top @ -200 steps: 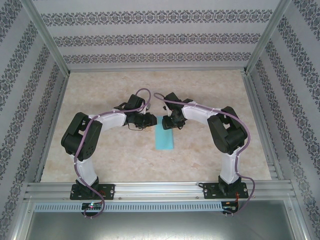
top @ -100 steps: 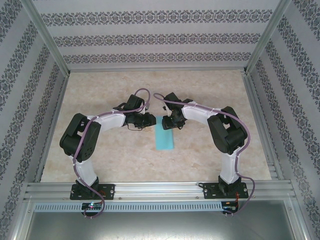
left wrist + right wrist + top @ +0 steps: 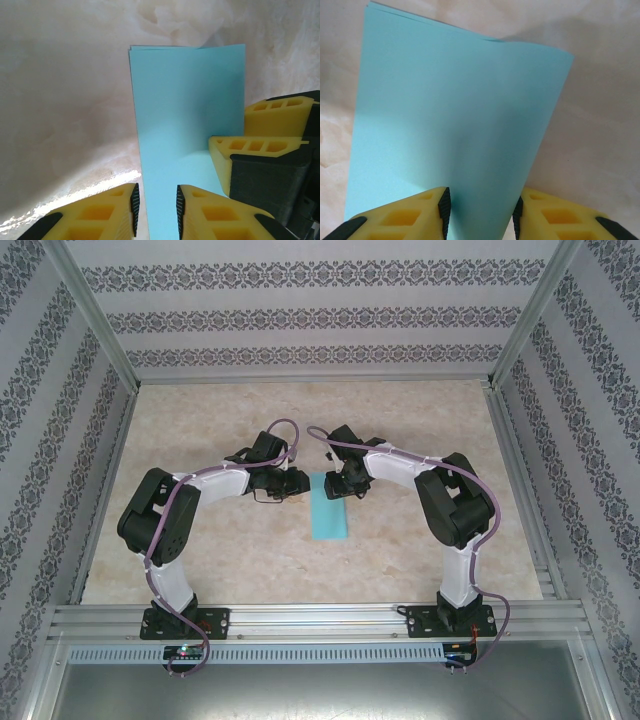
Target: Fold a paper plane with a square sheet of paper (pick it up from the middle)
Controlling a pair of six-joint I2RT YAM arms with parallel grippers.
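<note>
Paper sheet point(image 3: 329, 512) (turquoise, doubled into a narrow strip) lies flat on the surface point(image 3: 420, 430), its far end between left gripper point(image 3: 156, 205) and right gripper point(image 3: 480, 205), each with fingers parted over it.

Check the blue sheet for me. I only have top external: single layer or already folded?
Observer: Folded. The left wrist view shows two layers of the sheet, their edges slightly offset at its far corner.
Operator: Gripped on the left?
Observer: No. The left fingers stand apart, and the sheet's long edge runs up between them.
Operator: Right side?
Observer: The right fingers stand apart too, and the sheet fills the gap between them.
</note>
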